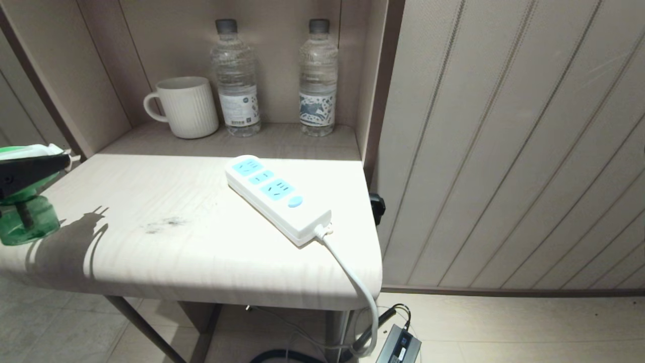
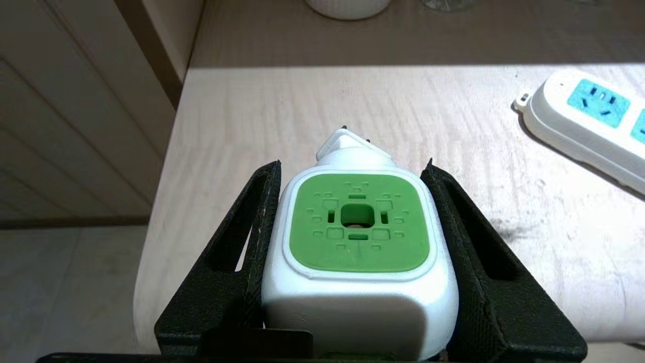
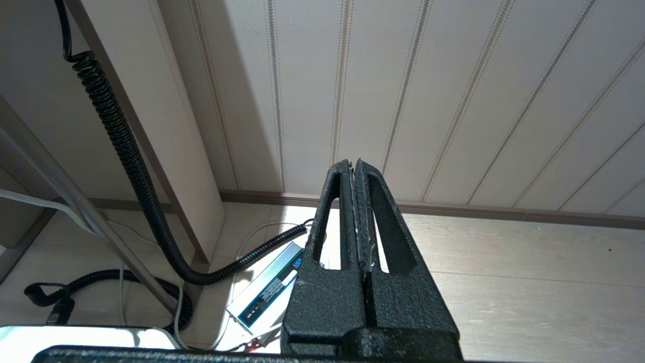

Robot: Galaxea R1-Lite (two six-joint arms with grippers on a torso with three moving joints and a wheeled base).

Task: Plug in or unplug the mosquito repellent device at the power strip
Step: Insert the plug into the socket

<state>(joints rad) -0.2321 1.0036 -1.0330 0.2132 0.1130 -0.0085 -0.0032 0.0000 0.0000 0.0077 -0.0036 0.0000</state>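
Note:
My left gripper is shut on the mosquito repellent device at the table's left edge. The black fingers press both sides of the device's white cap, and the green bottle hangs below. The cap's green top faces the wrist camera, with the plug end pointing out over the table. The power strip lies slantwise on the table's right half, well apart from the device, its three blue sockets bare; one end shows in the left wrist view. My right gripper is shut on nothing, well above the floor.
A white mug and two clear water bottles stand in the niche behind the table. The strip's white cord drops over the front right corner to the floor. A panelled wall rises on the right.

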